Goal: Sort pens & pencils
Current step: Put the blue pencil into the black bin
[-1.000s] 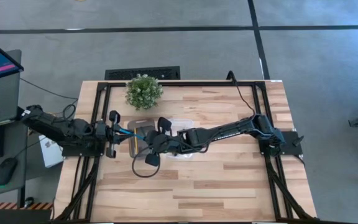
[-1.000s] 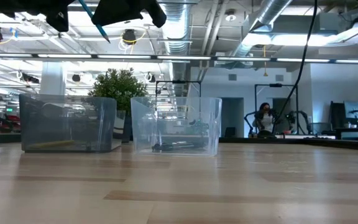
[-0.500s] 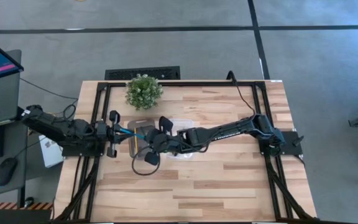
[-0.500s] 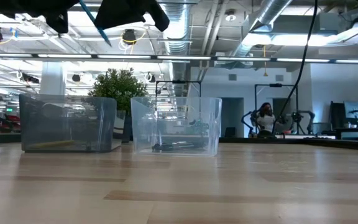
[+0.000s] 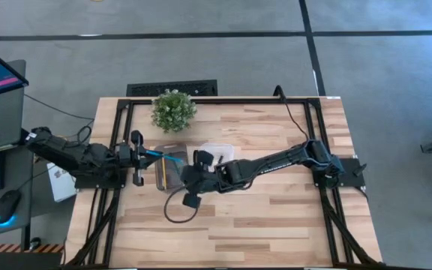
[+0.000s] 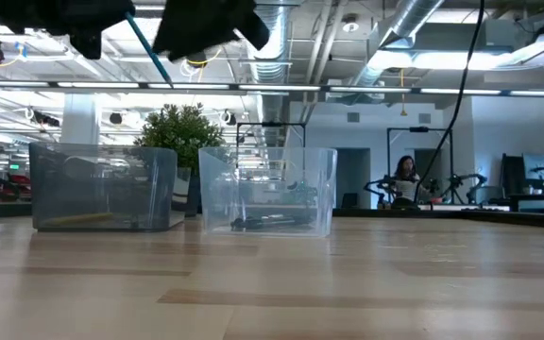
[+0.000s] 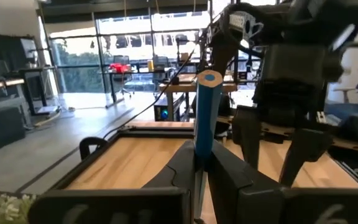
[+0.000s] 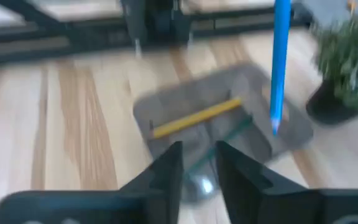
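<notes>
At the tabletop's (image 5: 276, 217) left edge, the left end effector (image 5: 142, 154) is closed on the blue pencil (image 7: 204, 112), held in the air over the grey bin (image 6: 102, 186). That bin holds the yellow pencil (image 8: 194, 117) and the green pencil (image 8: 219, 144). The clear bin (image 6: 267, 190) beside it holds dark pens (image 6: 270, 222), probably; their number is hard to make out. The right end effector (image 8: 197, 163) hovers over the grey bin, fingers parted and empty.
</notes>
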Robot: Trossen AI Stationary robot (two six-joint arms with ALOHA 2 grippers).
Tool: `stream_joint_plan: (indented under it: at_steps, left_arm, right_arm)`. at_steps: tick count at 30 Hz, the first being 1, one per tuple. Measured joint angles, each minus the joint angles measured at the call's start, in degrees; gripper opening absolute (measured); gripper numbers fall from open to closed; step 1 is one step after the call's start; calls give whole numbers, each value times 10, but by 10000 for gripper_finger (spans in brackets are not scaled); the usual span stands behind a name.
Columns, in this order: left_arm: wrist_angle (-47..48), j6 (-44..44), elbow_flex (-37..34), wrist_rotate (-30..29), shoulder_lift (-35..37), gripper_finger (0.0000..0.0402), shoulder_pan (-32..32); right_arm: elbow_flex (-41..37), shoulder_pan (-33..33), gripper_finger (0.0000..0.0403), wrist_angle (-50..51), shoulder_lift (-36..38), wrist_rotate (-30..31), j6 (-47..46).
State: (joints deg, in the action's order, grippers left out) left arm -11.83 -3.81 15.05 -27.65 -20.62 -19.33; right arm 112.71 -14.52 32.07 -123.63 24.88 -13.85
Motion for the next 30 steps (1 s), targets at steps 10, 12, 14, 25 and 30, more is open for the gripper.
stream_joint_plan:
  at_steps: [10,12,14,25,30]
  left_arm:
    - [10,104,0,41,0,12,0]
    - [11,137,0,48,0,11,2]
    - [21,174,0,49,0,11,10]
    - [182,359,37,113,0,16,113]
    - [224,416,55,167,0,16,160]
  right_arm:
    - [0,-1,256,220,0,1,-70]
    - [0,-1,265,261,0,1,-72]
    - [0,-1,267,301,4,1,-72]
    - [-28,-6,268,442,83,122,-127]
    - [-112,-10,268,415,169,162,-127]
